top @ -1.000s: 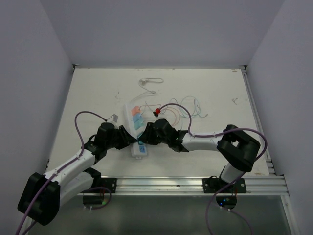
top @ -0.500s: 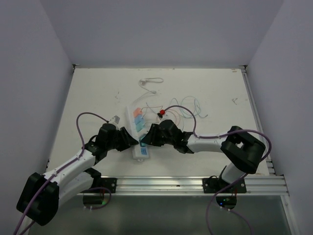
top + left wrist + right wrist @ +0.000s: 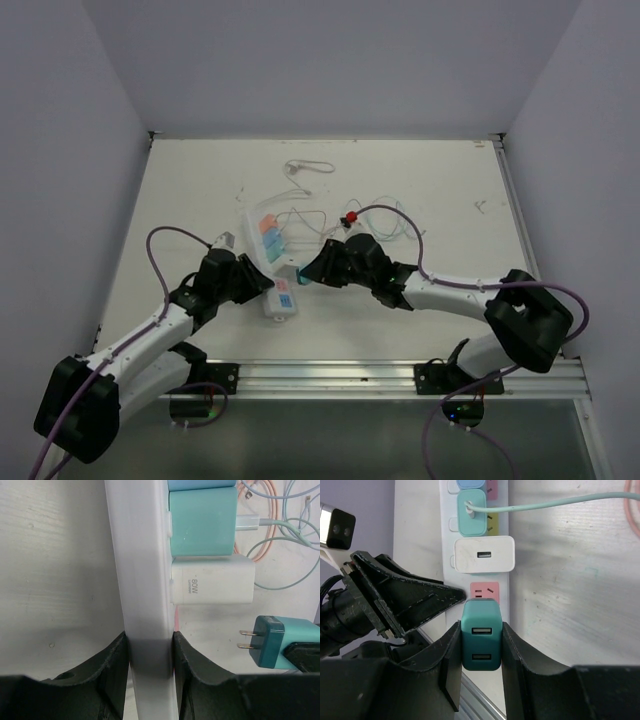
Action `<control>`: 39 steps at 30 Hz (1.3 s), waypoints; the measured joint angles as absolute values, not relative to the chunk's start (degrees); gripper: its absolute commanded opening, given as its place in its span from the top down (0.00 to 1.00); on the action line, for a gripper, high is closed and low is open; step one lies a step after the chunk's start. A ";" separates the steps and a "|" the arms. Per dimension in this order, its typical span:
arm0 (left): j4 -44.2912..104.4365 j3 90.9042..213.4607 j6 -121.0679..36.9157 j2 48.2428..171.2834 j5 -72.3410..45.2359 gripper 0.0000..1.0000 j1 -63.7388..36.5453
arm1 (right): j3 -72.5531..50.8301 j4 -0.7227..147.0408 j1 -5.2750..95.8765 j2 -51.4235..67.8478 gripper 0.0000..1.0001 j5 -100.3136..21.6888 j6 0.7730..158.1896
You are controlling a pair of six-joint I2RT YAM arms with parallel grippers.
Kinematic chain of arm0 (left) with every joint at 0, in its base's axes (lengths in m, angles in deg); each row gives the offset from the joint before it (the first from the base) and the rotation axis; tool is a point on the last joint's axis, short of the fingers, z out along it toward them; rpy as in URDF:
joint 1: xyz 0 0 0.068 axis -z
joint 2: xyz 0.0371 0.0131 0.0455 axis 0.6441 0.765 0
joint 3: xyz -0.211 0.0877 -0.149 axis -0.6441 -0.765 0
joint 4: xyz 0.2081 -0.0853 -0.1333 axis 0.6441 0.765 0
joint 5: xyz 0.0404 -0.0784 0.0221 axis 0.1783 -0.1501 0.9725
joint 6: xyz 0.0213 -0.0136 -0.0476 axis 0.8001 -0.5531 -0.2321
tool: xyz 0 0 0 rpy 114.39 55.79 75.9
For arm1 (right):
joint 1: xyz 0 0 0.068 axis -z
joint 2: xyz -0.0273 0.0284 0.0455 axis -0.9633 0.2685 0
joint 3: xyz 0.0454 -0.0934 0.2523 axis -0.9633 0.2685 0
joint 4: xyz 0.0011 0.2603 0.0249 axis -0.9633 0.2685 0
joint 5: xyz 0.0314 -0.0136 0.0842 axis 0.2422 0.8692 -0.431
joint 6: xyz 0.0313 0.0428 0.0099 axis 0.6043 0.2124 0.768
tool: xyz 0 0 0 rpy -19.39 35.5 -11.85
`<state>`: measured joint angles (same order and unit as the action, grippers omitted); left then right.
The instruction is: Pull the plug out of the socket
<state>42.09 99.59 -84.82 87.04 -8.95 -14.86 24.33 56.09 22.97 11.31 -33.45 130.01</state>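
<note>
My left jaws pinch the socket (image 3: 142, 580), my right jaws clamp the freed plug (image 3: 481, 640) — a slack grip could drop it.

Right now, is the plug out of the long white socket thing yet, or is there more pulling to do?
Done: the dark teal square plug is out, its two metal prongs bare beside the long white plastic power strip, and the pink outlet is empty. In hand: the right gripper is shut on the plug; the left gripper clamps the strip. Left: probably just setting it down.
</note>
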 measured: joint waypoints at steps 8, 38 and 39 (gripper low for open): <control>42.00 100.55 -84.84 88.44 -8.41 1.00 -14.86 | 29.03 60.27 33.02 -1.15 1.00 -35.51 127.41; 39.73 100.53 -81.89 89.36 -11.03 1.00 -15.34 | 39.12 47.77 84.93 12.08 0.99 -34.96 134.07; 39.64 100.33 -81.91 89.10 -11.07 1.00 -15.34 | 38.03 45.41 85.45 14.74 0.97 -36.23 134.18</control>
<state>39.64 100.33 -81.91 89.10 -11.07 -15.34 38.03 45.41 85.45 14.74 -36.23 134.18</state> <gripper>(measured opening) 0.398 0.346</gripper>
